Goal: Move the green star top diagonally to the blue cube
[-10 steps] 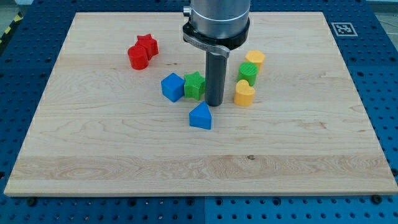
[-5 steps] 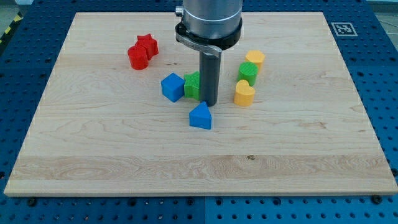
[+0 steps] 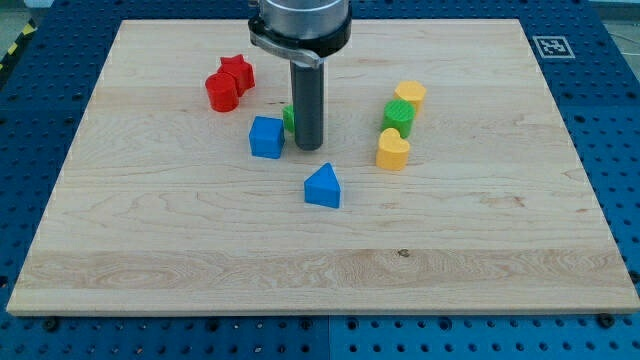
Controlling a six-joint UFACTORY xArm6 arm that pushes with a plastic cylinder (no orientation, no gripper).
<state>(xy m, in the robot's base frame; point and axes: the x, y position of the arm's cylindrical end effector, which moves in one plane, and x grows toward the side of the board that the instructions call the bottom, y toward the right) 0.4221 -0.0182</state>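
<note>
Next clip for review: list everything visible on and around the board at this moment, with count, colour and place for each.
wooden board: 1, light wood, fills most of the view
blue perforated table: 1, blue, around the board
tag marker: 1, black and white, board's top right corner
red star: 1, red, upper left
red block: 1, red, touching the red star, just below it
blue cube: 1, blue, centre left
green star: 1, green, mostly hidden behind the rod, up and right of the blue cube
blue block: 1, blue, peaked top, centre, below the rod
yellow block: 1, yellow, right of centre
green block: 1, green, below that yellow block
yellow heart: 1, yellow, below the green block
my tip: 1, dark rod, just right of the blue cube
</note>
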